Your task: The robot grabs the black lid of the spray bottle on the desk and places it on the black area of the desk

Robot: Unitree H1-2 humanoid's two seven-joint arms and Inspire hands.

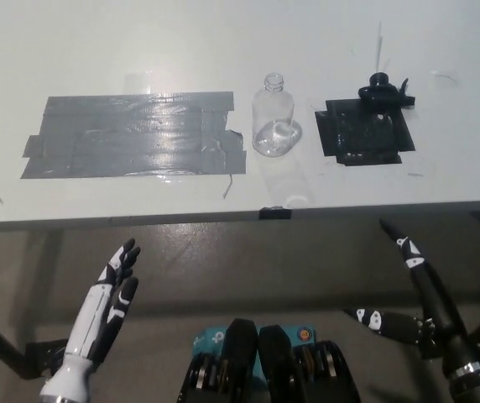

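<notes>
I see the black lid (381, 91) lying at the far edge of the small black area (366, 133) on the right of the table (139, 42), off the clear bottle (274, 117), which stands open-necked just left of that patch; the lid looks light, stiff and awkwardly shaped, so I judge its round cap body the best place to pinch, not the thin tube running far from it. My black right hand (420, 298) hangs below the near table edge with fingers apart and empty, my white left hand (106, 315) rests low at near left, fingers apart too. The bottle would tip easily and the large grey tape patch (131, 134) lies well to the left; nothing blocks the lid.
</notes>
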